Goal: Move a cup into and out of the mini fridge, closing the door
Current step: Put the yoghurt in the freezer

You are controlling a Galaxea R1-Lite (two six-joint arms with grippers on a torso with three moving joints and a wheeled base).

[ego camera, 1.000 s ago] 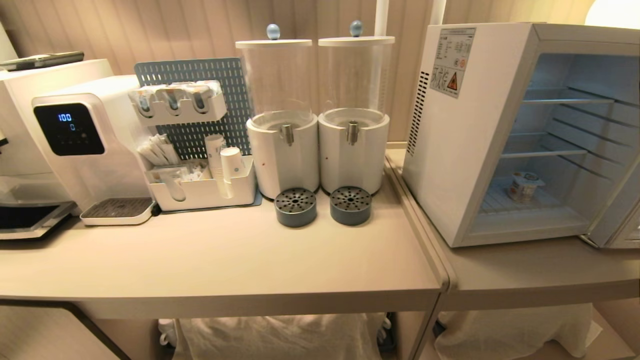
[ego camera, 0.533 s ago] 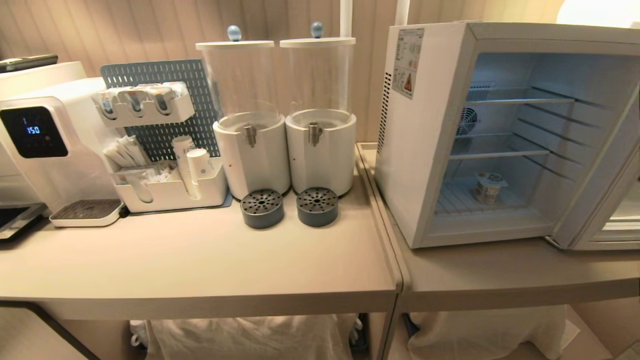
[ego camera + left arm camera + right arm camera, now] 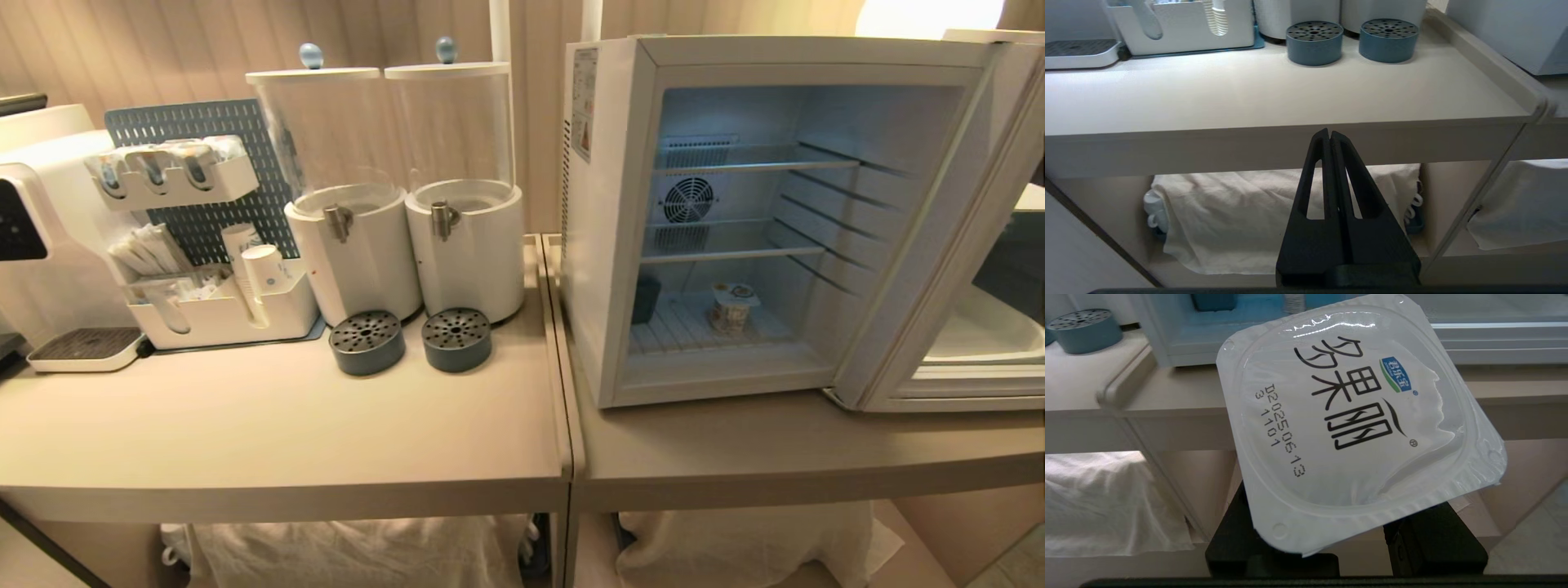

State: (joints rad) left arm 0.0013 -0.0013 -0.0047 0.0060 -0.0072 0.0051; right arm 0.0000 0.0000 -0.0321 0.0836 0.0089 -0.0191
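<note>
The white mini fridge (image 3: 604, 204) stands on the right-hand table, its door (image 3: 914, 269) swung wide open to the right. A small cup (image 3: 732, 306) sits on the fridge's bottom wire shelf. In the right wrist view another cup (image 3: 1355, 416), sealed with a white printed foil lid, fills the picture. My right gripper (image 3: 1345, 477) is shut on it, low in front of the table, its fingers (image 3: 1433, 539) mostly hidden under the lid. My left gripper (image 3: 1329, 134) is shut and empty, level with the left table's front edge. Neither arm shows in the head view.
Two clear dispensers (image 3: 351, 204) (image 3: 461, 196) with grey drip cups (image 3: 367, 341) stand left of the fridge. Further left are an organiser with paper cups (image 3: 220, 302) and a water machine (image 3: 33, 237). A seam (image 3: 563, 408) joins the two tables. Cloth-covered items (image 3: 351, 547) lie underneath.
The whole head view has slid left, so the camera has moved right and the fridge now sits nearer the middle, seen more from the front. Nothing on the tables has moved.
</note>
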